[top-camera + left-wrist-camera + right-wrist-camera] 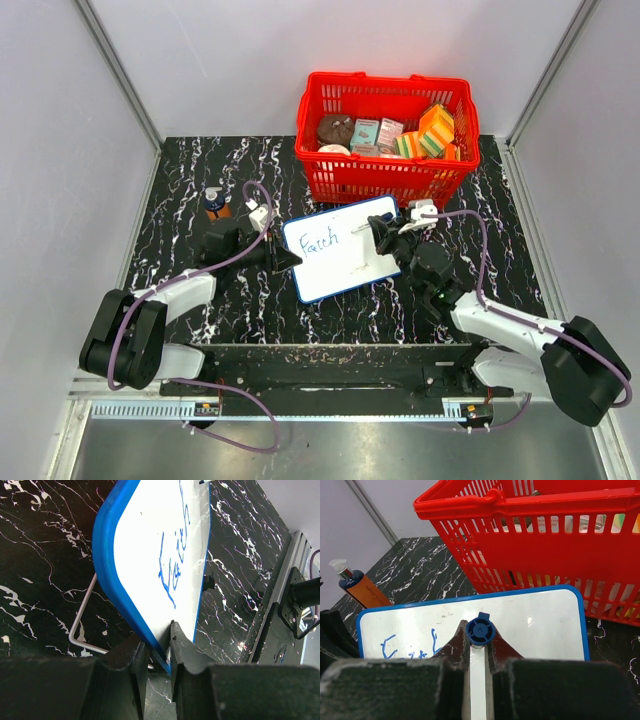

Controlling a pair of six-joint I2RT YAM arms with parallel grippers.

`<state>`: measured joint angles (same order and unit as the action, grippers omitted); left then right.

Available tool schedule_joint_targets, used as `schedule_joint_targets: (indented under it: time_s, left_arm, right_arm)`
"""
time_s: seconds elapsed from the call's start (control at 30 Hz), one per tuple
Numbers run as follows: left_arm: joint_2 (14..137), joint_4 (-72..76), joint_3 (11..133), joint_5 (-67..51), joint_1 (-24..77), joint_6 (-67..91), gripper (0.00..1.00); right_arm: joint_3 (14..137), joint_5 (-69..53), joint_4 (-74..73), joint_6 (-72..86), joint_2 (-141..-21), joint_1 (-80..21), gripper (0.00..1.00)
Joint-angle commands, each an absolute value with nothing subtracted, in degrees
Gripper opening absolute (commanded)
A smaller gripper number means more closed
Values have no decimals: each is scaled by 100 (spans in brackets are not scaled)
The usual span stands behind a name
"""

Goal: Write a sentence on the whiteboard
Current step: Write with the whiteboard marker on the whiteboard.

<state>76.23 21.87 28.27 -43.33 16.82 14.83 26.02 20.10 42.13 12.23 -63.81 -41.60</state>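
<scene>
Your left gripper is pinching the whiteboard by its left edge, holding it tilted at mid-worktop. Your right gripper is clamping a blue-ended marker against the board's right part. The sentence is reading "Fatch" so far, near the red basket at the far edge.

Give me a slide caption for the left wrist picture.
Left pincer grips the blue-framed whiteboard by its edge; blue writing runs across it, marbled table behind.
</scene>
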Motion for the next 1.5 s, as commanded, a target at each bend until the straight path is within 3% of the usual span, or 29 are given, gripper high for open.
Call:
schedule_joint_targets:
  time_s: [0.0, 1.47]
  left_arm:
    - [7603, 2188, 2883, -3709, 1652, 668, 0]
    - [7603, 2188, 2892, -3718, 1652, 668, 0]
  right_arm:
    - [2874, 2074, 4474, 1204, -6495, -4087, 0]
    - [2101, 1925, 4658, 1679, -6434, -4025, 0]
